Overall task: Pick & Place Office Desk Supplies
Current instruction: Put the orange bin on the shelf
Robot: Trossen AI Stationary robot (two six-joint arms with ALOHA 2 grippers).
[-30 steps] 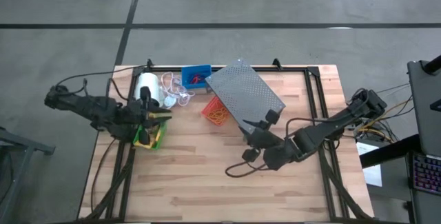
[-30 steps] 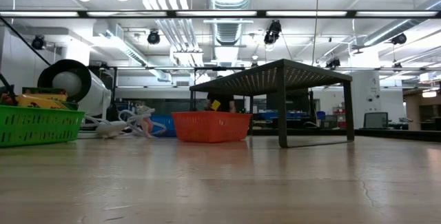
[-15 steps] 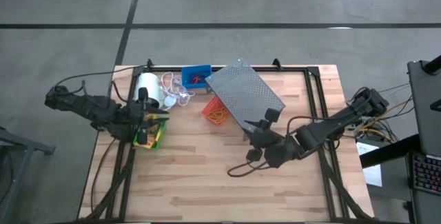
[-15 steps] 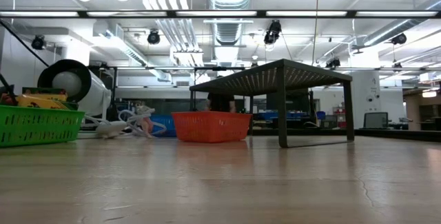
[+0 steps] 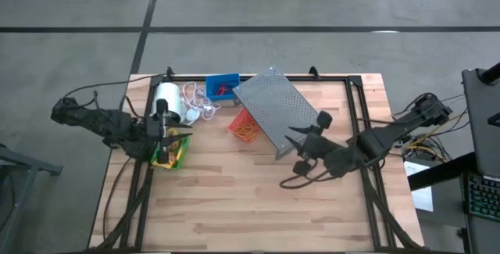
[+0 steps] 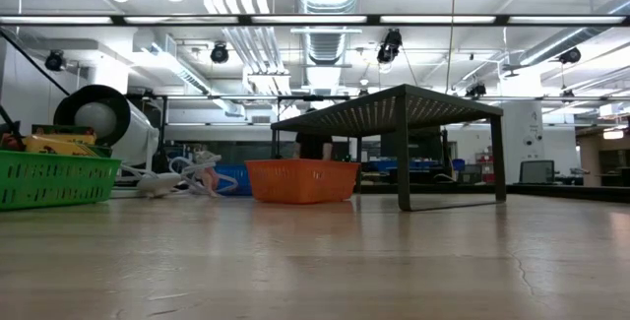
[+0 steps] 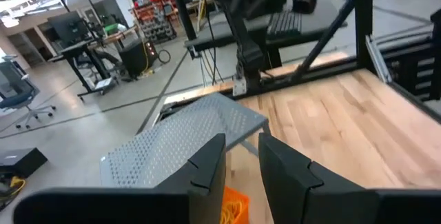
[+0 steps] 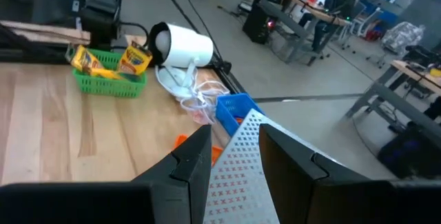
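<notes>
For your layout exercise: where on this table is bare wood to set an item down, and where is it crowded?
The near half of the table, in front of the green bin and perforated rack, lies bare. The far right corner beyond the rack is also bare. The far left is crowded: white roll, cord, blue bin, orange bin.

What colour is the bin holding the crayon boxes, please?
Green; the bin shows best in the right wrist view.
</notes>
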